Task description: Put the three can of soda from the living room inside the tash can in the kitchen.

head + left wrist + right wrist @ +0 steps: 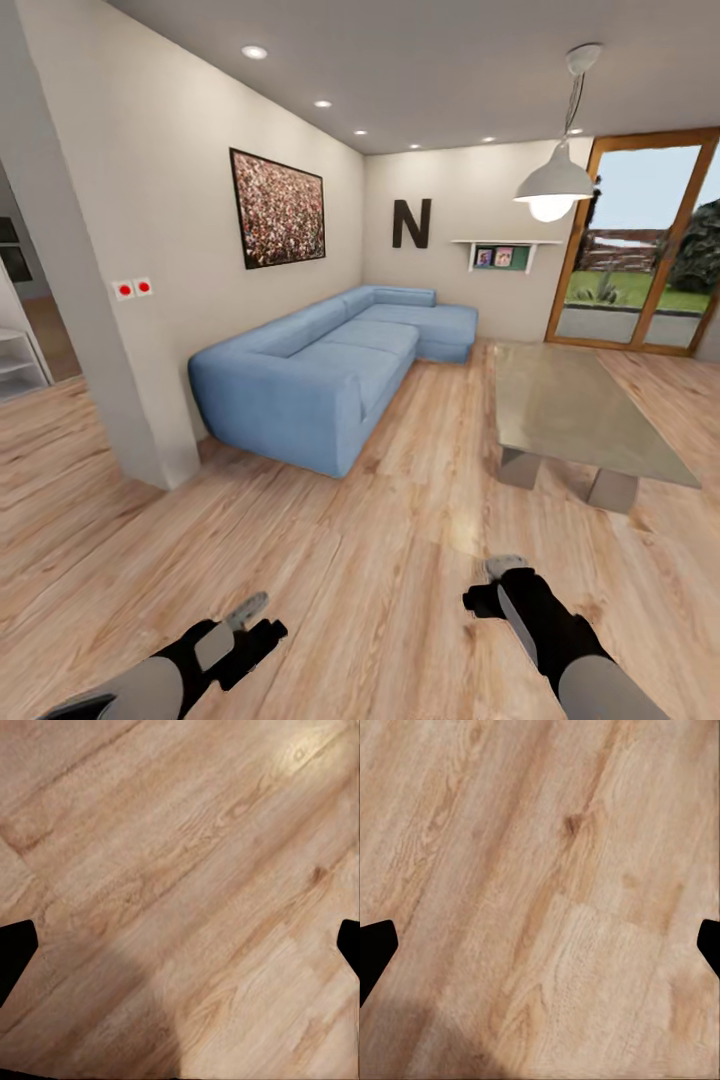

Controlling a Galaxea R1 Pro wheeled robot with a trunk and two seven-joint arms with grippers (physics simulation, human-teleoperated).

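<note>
Zero cans in hand; task judged barely starting. Robot standing in living room, facing blue sofa (330,370). Low worktop (580,410) right of sofa showing bare. Left end effector (243,628) and right end effector (497,588) both spread wide, carrying nothing, hanging over wood floor (350,560) near sofa. Cans, bin not visible.

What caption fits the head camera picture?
Living room: blue sofa, low table, both grippers open over wooden floor.

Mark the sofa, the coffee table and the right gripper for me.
Blue sofa (330,375), head view, seat cushion.
Coffee table (575,405), head view, bare top.
Right gripper (487,586), head view, between its fingertips.
</note>
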